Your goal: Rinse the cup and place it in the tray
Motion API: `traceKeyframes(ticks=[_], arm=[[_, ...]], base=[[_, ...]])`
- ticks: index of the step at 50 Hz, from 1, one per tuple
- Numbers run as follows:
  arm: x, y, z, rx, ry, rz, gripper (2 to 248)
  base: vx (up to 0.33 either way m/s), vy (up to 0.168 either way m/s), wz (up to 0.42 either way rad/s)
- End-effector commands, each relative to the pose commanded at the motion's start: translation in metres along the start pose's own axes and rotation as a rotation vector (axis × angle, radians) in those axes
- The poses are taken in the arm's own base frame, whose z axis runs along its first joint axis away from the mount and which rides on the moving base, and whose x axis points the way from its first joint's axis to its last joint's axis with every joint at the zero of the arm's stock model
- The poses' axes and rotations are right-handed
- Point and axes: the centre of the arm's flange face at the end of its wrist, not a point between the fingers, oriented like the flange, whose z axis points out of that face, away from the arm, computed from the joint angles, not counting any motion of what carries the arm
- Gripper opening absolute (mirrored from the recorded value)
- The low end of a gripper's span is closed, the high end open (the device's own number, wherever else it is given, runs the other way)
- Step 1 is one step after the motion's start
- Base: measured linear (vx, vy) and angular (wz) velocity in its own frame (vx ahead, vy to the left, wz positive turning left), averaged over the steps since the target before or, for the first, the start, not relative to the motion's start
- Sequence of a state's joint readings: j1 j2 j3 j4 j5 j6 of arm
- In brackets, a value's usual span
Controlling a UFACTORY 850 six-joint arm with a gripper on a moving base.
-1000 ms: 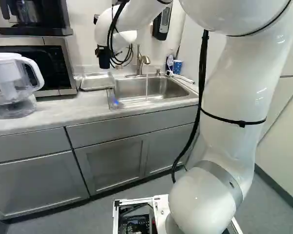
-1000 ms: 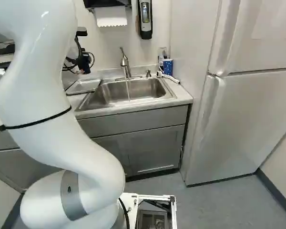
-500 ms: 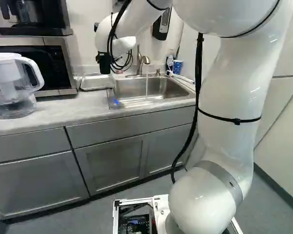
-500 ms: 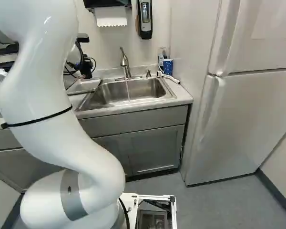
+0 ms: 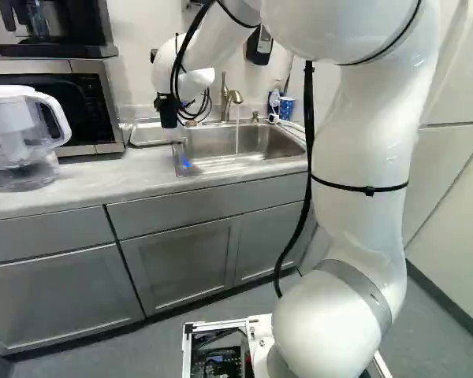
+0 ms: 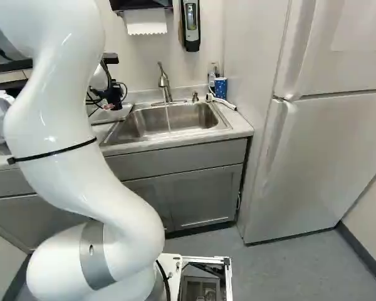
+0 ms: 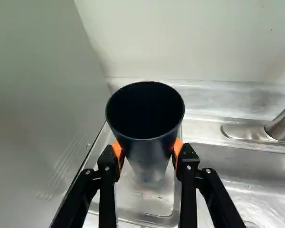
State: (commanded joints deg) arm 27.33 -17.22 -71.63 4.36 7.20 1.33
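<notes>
In the left base view my gripper's black body (image 5: 167, 110) hangs at the counter's back, its fingertips hidden. The wrist view shows the gripper (image 7: 147, 151) shut on the dark cup (image 7: 145, 145), an orange pad against each side. The cup is upright, its open mouth facing the camera. Beneath it lies the metal tray (image 7: 142, 209), also seen left of the sink in the left base view as a shallow tray (image 5: 150, 135). Whether the cup's base touches the tray, I cannot tell. A thin stream of water falls from the faucet (image 5: 226, 96) into the sink (image 5: 252, 142).
A microwave (image 5: 91, 106) stands left of the tray, its side close beside the gripper in the wrist view. A water pitcher (image 5: 24, 138) is nearer on the counter. Right of the faucet stands a blue patterned cup (image 6: 220, 87). A wall rises behind the sink.
The wrist has come lower over the tray, carrying the cup with it, and the upper arm has swung left in the left base view. The base has not moved.
</notes>
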Motion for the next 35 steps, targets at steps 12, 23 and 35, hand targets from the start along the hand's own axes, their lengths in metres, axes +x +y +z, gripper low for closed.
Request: traceKeyframes(ticks=[12,23,35], arm=[[-0.011,0.001,0.009,-0.002,-0.023,0.0,120],[-0.016,0.001,0.013,-0.003,-0.033,0.0,121],[-0.016,0.001,0.013,-0.003,-0.033,0.0,179]], base=[[0.0,0.0,0.0],[0.0,0.0,0.0],[0.0,0.0,0.0]])
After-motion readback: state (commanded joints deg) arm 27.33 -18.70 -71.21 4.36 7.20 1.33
